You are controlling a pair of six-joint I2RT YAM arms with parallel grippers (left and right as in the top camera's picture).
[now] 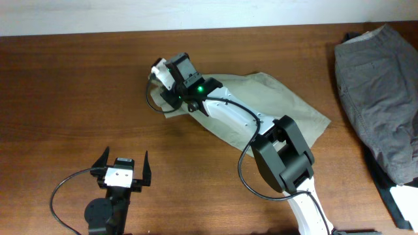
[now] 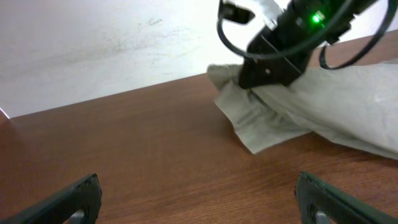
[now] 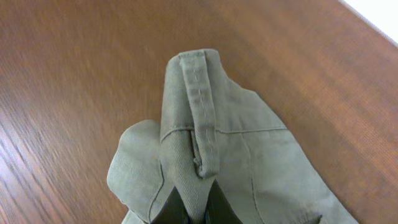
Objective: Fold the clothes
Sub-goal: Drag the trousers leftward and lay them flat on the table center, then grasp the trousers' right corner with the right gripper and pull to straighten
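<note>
— How far along?

— Barely started, judging by the lie of the khaki cloth (image 1: 281,104). Sits in the middle of the overhead frame, mostly flat, rumpled toward its upper-left corner. No neat fold to see anywhere on it.

— Held by anything?

— Pinched at that upper-left corner by the right gripper (image 1: 173,98). In the right wrist view, clamped tight on a waistband edge just below a belt loop (image 3: 202,112), at the bottom of the frame, with the corner lifted a little off the wood.

— And the left gripper (image 1: 125,158)?

— Parked at the lower left of the overhead frame, well apart from the khaki cloth. Spread wide, holding nothing, over bare table (image 1: 65,85). In its own view, looks across at the pinched corner in the upper right of the frame.

— More to fold?

— Yes: 1 grey cloth (image 1: 379,85) at the right edge of the overhead frame, crumpled, touched by neither arm.

— Left to do, then?

— Nearly all of it, most likely. Seems to be the spreading of garment 1 of 2: dragging it left by the held corner. Then the folds, some flattening, and the grey cloth after that.
</note>
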